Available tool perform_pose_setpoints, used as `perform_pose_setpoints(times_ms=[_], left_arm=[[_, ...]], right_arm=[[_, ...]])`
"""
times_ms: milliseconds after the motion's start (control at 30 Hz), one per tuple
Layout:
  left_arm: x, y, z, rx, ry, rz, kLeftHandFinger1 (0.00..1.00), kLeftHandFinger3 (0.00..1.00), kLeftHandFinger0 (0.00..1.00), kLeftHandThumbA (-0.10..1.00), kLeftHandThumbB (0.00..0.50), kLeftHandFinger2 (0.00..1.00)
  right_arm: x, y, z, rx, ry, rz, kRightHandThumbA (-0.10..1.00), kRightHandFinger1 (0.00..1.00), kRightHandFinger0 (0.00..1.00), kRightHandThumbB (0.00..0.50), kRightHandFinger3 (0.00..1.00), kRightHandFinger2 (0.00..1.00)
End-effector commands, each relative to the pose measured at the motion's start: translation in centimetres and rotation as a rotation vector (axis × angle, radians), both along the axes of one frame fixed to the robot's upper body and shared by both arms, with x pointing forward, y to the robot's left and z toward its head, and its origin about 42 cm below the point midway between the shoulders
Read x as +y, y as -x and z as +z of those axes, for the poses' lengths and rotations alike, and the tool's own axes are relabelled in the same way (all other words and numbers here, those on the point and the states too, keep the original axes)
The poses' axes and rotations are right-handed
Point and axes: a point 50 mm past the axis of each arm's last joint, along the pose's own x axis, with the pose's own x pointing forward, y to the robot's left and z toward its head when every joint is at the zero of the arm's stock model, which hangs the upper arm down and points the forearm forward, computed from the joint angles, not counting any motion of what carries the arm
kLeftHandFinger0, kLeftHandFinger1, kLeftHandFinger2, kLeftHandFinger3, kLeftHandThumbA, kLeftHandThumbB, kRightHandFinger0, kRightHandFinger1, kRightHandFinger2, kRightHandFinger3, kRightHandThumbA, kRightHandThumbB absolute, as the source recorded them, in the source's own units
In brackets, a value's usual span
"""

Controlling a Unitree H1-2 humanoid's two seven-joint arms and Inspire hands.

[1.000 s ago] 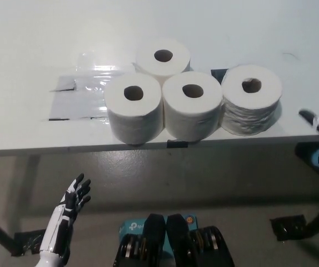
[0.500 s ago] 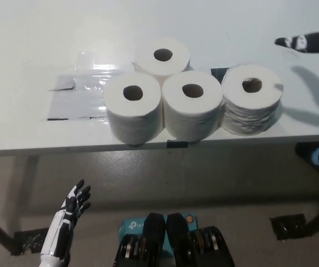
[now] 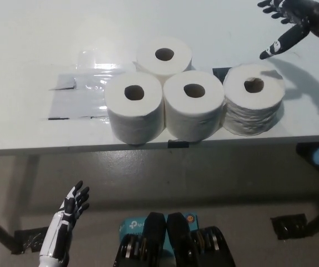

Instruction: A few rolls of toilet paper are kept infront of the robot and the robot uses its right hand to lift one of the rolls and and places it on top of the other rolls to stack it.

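The pale white tabletop (image 3: 31, 61) stands over a grey floor (image 3: 165, 183). Four white toilet paper rolls (image 3: 194, 105) stand upright near its front edge. The black right hand (image 3: 290, 19) hovers above, fingers spread, empty. The white left hand (image 3: 70, 208) rests below, fingers apart.

The only lettering sits on a teal box (image 3: 133, 227) on the floor below the bench (image 3: 31, 139), partly hidden at the picture's bottom middle: a white logo that appears to read "tp", the rest covered or too small to make out. Nothing can be read on the bench itself, on the toilet paper rolls (image 3: 194, 103) standing on it, or on the patches of tape (image 3: 76, 97) stuck to its top beside the rolls
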Motion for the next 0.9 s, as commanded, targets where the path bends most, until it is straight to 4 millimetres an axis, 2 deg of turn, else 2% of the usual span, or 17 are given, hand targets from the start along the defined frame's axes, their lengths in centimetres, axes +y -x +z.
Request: perform_pose_setpoints(times_ms=[0, 33, 167, 367, 433, 567, 767, 800, 867], left_arm=[[0.5, 0.4, 0.8, -0.069, -0.015, -0.010, 1.00, 1.00, 1.00, 1.00, 0.084, 1.00], [0.5, 0.4, 0.8, -0.069, -0.018, -0.009, 1.00, 1.00, 1.00, 1.00, 0.082, 1.00], [0.5, 0.3, 0.9, -0.065, -0.018, -0.009, 1.00, 1.00, 1.00, 1.00, 0.094, 1.00], [0.6, 0.1, 1.0, -0.076, -0.026, -0.015, 1.00, 1.00, 1.00, 1.00, 0.068, 1.00], [0.6, 0.1, 1.0, -0.069, -0.026, -0.016, 1.00, 1.00, 1.00, 1.00, 0.078, 1.00], [0.5, 0.1, 1.1, -0.069, -0.036, -0.023, 1.00, 1.00, 1.00, 1.00, 0.073, 1.00], [0.5, 0.0, 1.4, -0.072, -0.038, -0.024, 1.00, 1.00, 1.00, 1.00, 0.072, 1.00], [0.5, 0.0, 1.5, -0.071, -0.036, -0.023, 1.00, 1.00, 1.00, 1.00, 0.071, 1.00], [0.5, -0.1, 1.5, -0.075, -0.034, -0.024, 1.00, 1.00, 1.00, 1.00, 0.066, 1.00]], right_arm=[[1.1, -0.1, 7.4, 0.022, 0.089, 0.063, 0.78, 1.00, 1.00, 0.306, 1.00, 1.00], [1.3, -0.2, 7.4, 0.027, 0.093, 0.064, 0.75, 1.00, 1.00, 0.311, 1.00, 1.00], [1.6, -0.2, 7.7, 0.037, 0.122, 0.070, 0.72, 1.00, 1.00, 0.283, 1.00, 1.00], [1.9, -0.3, 7.6, 0.039, 0.125, 0.072, 0.73, 1.00, 1.00, 0.303, 1.00, 1.00], [2.1, -0.3, 7.3, 0.047, 0.126, 0.091, 0.73, 1.00, 1.00, 0.279, 1.00, 1.00], [2.4, -0.6, 6.1, 0.064, 0.108, 0.089, 0.71, 1.00, 1.00, 0.327, 1.00, 1.00], [2.9, -1.1, 5.2, 0.095, 0.134, 0.072, 0.69, 1.00, 1.00, 0.336, 1.00, 1.00], [3.0, -1.1, 5.1, 0.092, 0.157, 0.076, 0.71, 1.00, 1.00, 0.325, 1.00, 1.00], [3.1, -1.2, 4.9, 0.094, 0.179, 0.075, 0.75, 1.00, 1.00, 0.340, 1.00, 1.00]])
